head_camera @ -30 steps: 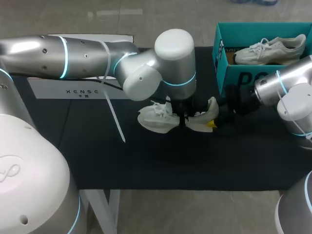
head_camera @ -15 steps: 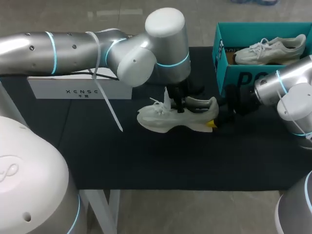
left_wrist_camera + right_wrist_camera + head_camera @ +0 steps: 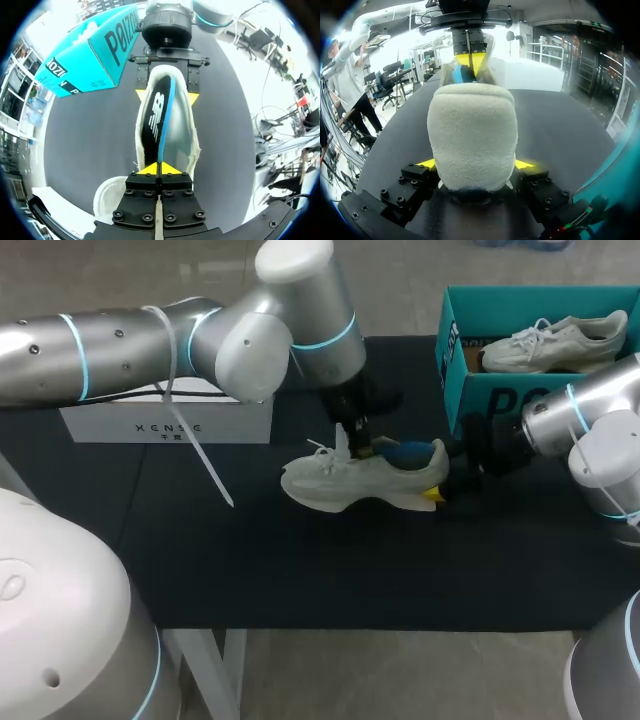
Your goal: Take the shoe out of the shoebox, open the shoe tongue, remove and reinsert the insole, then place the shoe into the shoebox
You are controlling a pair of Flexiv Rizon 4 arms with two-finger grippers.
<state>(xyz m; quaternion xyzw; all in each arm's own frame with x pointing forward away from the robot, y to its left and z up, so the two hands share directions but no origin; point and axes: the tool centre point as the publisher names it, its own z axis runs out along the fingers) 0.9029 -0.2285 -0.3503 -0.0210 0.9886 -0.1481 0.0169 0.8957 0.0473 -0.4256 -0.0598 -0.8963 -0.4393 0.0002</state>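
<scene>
On the dark surface [image 3: 300, 570], near the teal shoebox [image 3: 500, 400], lies the off-white shoe [image 3: 350, 485], its black-blue insole [image 3: 155, 120] turned on edge inside. Left tool [image 3: 160, 169] is closed together on the insole's edge; right tool [image 3: 475, 163] clamps the heel.

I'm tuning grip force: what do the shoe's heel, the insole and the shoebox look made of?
The shoe heel looks like cream fleecy fabric, matte, with a nubbly pile. The insole seems to be foam, thin-edged, with a smooth black printed top and blue rim. The shoebox looks like matte teal cardboard: thin, flat, sharply folded walls.
</scene>
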